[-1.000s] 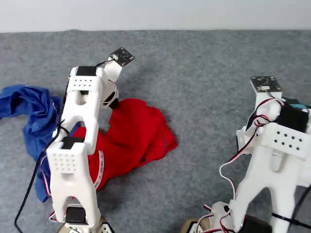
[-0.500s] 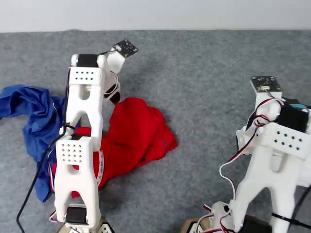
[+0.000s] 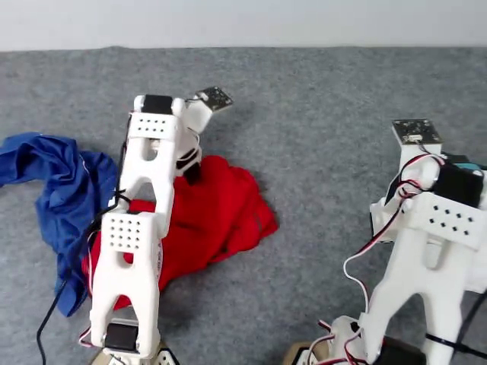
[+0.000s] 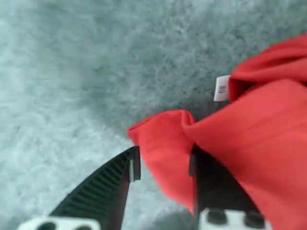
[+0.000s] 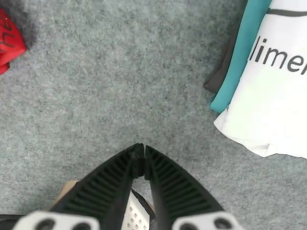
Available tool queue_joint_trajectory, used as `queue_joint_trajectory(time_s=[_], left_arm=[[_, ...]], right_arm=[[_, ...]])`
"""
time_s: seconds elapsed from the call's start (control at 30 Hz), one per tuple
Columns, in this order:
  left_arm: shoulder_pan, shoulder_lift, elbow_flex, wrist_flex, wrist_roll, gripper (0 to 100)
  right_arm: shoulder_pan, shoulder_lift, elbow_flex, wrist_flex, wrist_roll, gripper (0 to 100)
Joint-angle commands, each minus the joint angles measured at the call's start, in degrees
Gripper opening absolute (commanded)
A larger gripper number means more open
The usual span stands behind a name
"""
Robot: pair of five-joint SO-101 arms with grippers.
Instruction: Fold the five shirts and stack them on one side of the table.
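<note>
1. The right gripper (image 5: 144, 148), fingers pressed together, hangs over bare grey table (image 3: 319, 114) at the near right, just beside the folded stack (image 5: 283, 72). It looks free to help spread cloth.
2. To its left the red shirt (image 3: 221, 213) lies crumpled, touching the blue shirt (image 3: 53, 175) further left.
3. At the red shirt's far edge the left gripper (image 4: 164, 155) is spread, straddling a fold of hem near the white tag (image 4: 221, 88).
4. It should probably close on one layer only, then draw the hem out over the far open table, so the shirt flattens clear of the blue one.
</note>
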Motion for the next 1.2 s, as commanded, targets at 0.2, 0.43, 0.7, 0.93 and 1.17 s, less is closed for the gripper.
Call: queue_joint_trajectory(time_s=[0.2,0.43,0.7,0.93,1.17], left_arm=[[1.5,4.2,-7.7,1.5,2.0,16],[2.7,4.7,-7.4,1.7,1.8,0],[-1.1,-6.7,-7.3,1.8,4.6,0],[-1.3,-33.1,4.6,1.8,4.9,0],[-1.8,-59.7,17.3,1.8,4.9,0]], right_arm=[[-0.4,-2.0,-0.2,2.3,-0.5,0.9],[-0.4,-2.0,-0.2,2.3,-0.5,0.9],[-0.4,-2.0,-0.2,2.3,-0.4,0.9],[-0.6,-2.0,-0.2,2.2,-0.4,0.9],[-0.8,-1.7,-0.2,2.1,-0.3,0.9]])
